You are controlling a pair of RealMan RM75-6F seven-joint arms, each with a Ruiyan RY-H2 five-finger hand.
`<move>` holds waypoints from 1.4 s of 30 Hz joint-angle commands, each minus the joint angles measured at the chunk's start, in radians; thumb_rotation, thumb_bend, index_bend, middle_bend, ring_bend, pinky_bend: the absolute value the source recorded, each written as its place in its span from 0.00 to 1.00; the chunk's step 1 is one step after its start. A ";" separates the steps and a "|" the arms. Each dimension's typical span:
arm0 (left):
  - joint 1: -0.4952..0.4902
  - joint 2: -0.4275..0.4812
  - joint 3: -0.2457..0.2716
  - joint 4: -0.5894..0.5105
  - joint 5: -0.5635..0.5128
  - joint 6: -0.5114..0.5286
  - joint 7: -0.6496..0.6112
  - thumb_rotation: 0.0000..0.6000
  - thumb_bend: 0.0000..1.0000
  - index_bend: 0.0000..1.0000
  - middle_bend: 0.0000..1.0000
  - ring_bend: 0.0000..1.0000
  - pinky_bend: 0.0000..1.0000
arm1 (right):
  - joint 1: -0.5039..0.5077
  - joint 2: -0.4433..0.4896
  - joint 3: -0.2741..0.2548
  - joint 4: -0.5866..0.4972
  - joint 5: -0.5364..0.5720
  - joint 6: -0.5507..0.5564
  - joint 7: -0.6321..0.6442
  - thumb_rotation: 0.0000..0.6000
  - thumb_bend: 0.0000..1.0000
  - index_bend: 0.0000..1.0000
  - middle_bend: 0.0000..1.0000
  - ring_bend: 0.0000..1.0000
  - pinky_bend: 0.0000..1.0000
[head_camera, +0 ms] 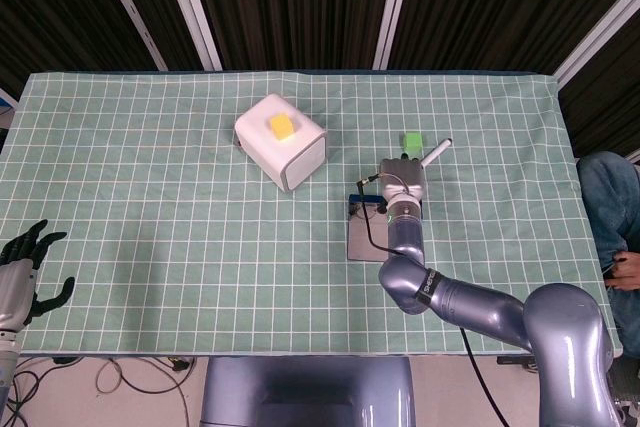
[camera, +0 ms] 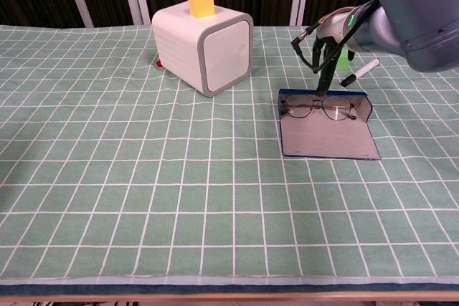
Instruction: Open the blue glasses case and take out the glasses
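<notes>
Above the open blue glasses case (camera: pixel 326 134) with the glasses (camera: pixel 319 108) inside, the right hand (camera: pixel 324 51) holds nothing, fingers pointing down and apart; the left hand (head_camera: pixel 25 272) is held spread above the surface edge.

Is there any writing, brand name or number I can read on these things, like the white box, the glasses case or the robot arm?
None can be read.
White box, yellow block, glasses case: no text visible.
Right arm: a small dark band, too blurred to read.
</notes>
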 commanded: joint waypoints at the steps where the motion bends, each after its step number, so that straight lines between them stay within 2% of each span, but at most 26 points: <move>1: -0.001 0.000 0.001 0.000 0.000 -0.001 0.000 1.00 0.38 0.18 0.00 0.00 0.00 | -0.002 -0.009 -0.002 0.003 -0.010 -0.004 0.004 1.00 0.27 0.40 0.40 0.16 0.21; 10: -0.002 0.003 0.000 -0.001 -0.004 -0.003 -0.003 1.00 0.38 0.18 0.00 0.00 0.00 | -0.011 -0.062 -0.010 0.062 -0.052 -0.025 0.032 1.00 0.35 0.44 0.43 0.18 0.21; 22: -0.003 0.006 0.000 -0.003 -0.008 -0.006 -0.005 1.00 0.38 0.18 0.00 0.00 0.00 | -0.026 -0.099 -0.003 0.114 -0.072 -0.049 0.047 1.00 0.36 0.46 0.44 0.19 0.21; 42: -0.005 0.004 0.000 -0.006 -0.019 -0.006 0.005 1.00 0.38 0.18 0.00 0.00 0.00 | -0.033 -0.076 0.023 0.085 -0.059 -0.049 0.021 1.00 0.40 0.48 0.44 0.19 0.21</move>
